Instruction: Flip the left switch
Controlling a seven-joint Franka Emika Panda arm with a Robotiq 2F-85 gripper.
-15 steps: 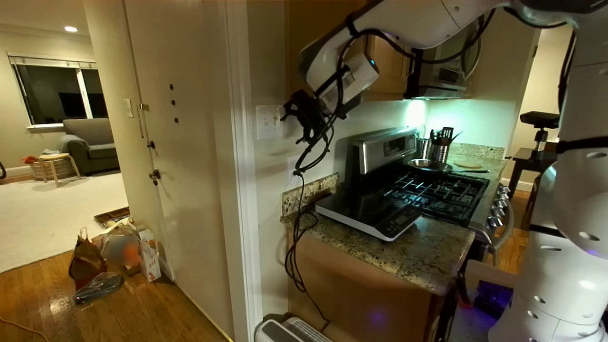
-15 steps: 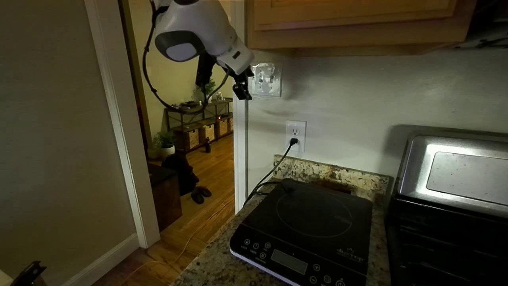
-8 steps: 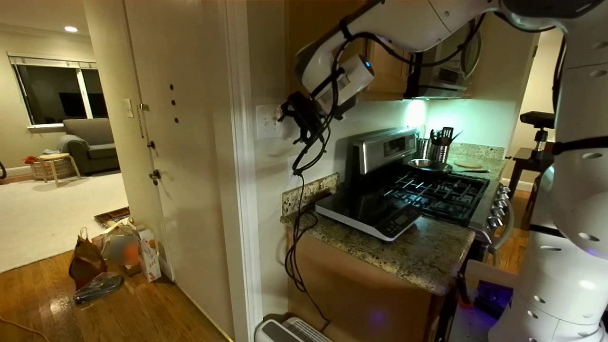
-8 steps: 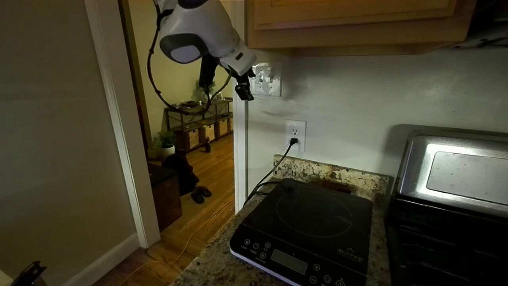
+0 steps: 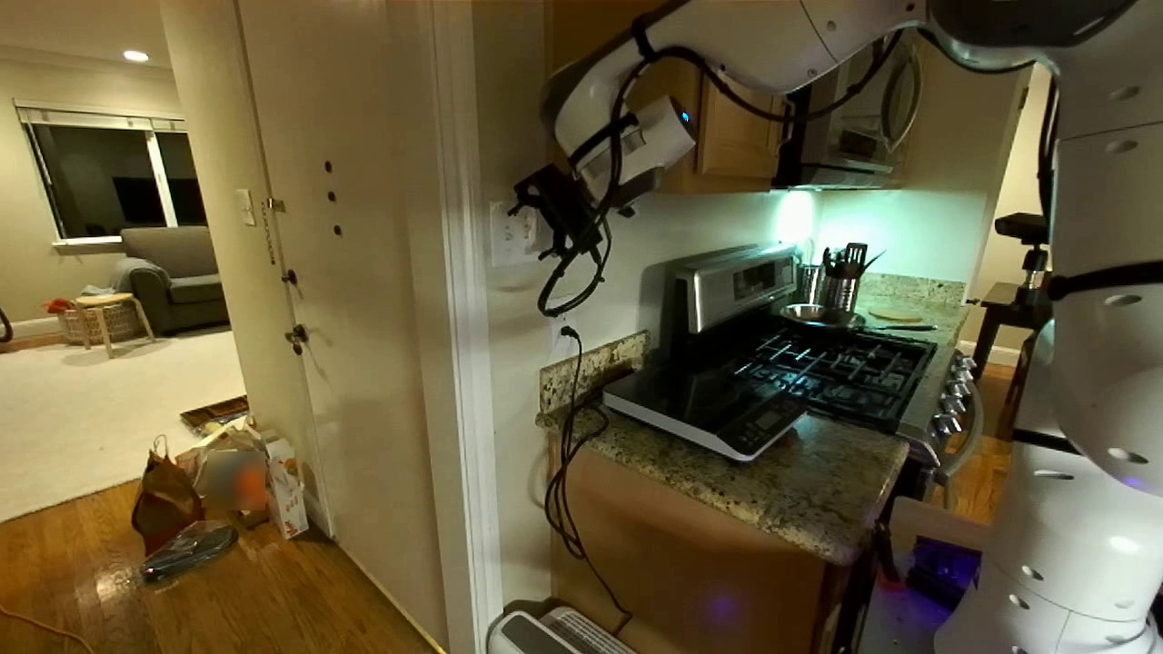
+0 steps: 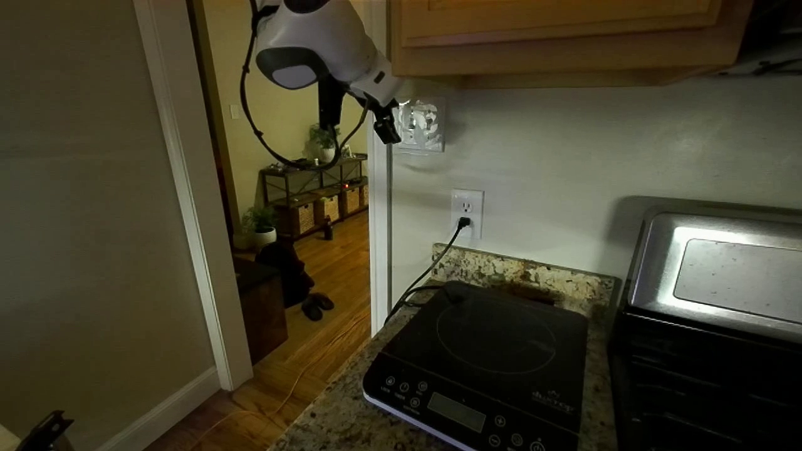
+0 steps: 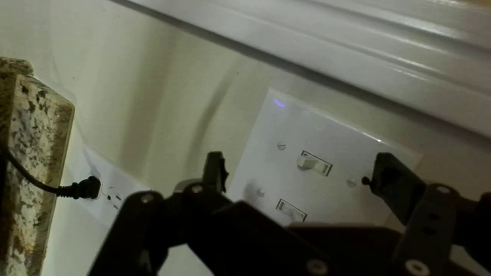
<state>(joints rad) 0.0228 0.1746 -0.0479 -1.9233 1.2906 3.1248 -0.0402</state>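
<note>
As the gripper [image 7: 297,168] faces the white switch plate [image 7: 337,195], its jaws spread wide and holding nothing, the step in hand appears to be lining up for the flip. The left switch [image 7: 314,163] sits on the plate's side nearer the door frame [image 7: 326,50]; the right switch [image 7: 291,210] is just beside it, the outlet [image 7: 112,184] apart. The left switch's lever [image 7: 306,162] seems to lean toward the outlet, so the push should probably run the opposite way. For a clean flip, the fingertip [image 7: 215,168] on the outlet side should meet the lever squarely, keep left to spare the right switch, and press lightly until it snaps over.
</note>
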